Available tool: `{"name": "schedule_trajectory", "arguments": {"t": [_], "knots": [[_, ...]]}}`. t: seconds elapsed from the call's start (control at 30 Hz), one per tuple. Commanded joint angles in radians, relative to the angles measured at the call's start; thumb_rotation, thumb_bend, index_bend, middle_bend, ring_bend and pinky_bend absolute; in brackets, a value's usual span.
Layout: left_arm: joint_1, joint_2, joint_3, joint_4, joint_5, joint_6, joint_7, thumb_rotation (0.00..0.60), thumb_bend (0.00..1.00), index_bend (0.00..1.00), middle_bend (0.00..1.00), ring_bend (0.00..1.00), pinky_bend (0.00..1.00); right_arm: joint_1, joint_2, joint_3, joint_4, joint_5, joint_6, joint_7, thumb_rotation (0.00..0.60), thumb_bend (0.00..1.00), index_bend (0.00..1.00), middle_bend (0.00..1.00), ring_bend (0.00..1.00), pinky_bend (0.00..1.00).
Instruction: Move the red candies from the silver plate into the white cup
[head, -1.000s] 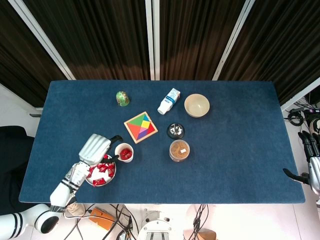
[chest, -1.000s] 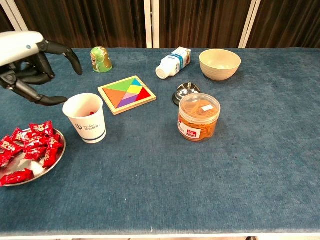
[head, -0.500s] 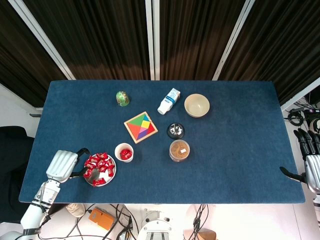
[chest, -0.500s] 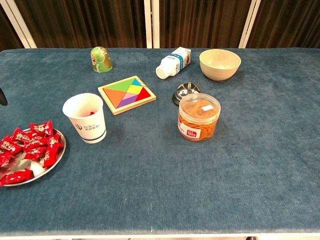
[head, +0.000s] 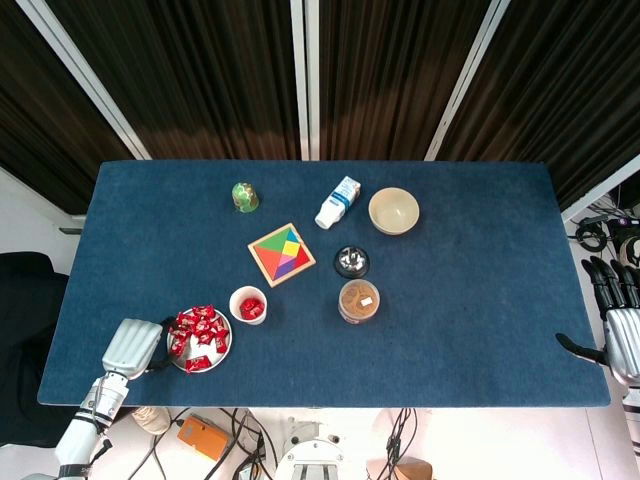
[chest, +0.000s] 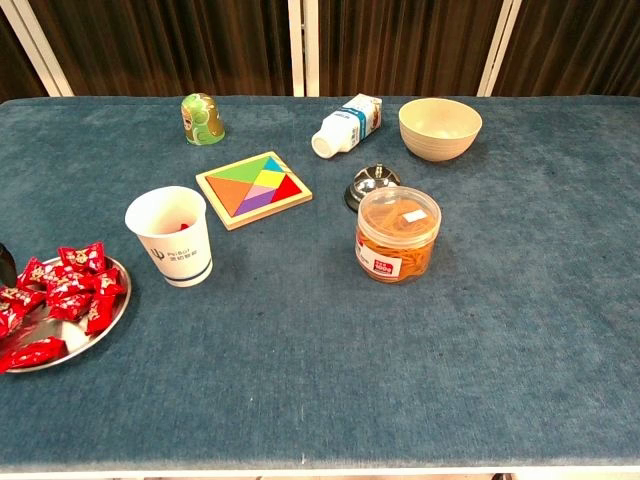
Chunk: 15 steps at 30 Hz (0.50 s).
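Observation:
The silver plate (head: 226, 352) sits near the table's front left corner, with several red candies (head: 200, 325) piled on it. In the chest view the plate (chest: 112, 318) and its candies (chest: 70, 285) lie at the far left. Just right of the plate stands the white cup (head: 234, 303), with red candy inside; the chest view shows its wall (chest: 172, 250). My left hand (head: 132, 346) rests at the plate's left rim, fingers pointing toward the candies, holding nothing I can see. My right hand (head: 618, 325) hangs beyond the table's right edge, fingers spread and empty.
A colourful tangram puzzle (head: 281, 253) lies behind the cup. Right of the cup are a small bell (head: 351, 262) and a clear jar (head: 358, 300). Further back stand a beige bowl (head: 393, 210), a tipped milk bottle (head: 338, 202) and a green figure (head: 245, 196).
My left hand has pulled back from above the cup and plate to the plate's left side, leaving the chest view almost entirely. The right hand barely shifted.

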Motion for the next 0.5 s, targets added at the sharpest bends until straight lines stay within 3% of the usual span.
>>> {"name": "schedule_trajectory", "arguments": {"t": [0.03,0.5], "knots": [[0.001,-0.001,-0.001,0.002,0.001,-0.004,0.002,0.600,0.19,0.40,0.95,0.92,0.83,0.000,-0.001,-0.001,0.001,0.001,-0.002,0.001,0.600,0.16,0.00,0.12,0.00,0.10],[-0.018,-0.021,-0.010,0.021,0.026,-0.042,0.002,0.600,0.20,0.42,0.95,0.92,0.83,-0.002,-0.001,-0.002,0.006,0.004,0.001,0.008,0.600,0.16,0.00,0.12,0.00,0.10]]}}
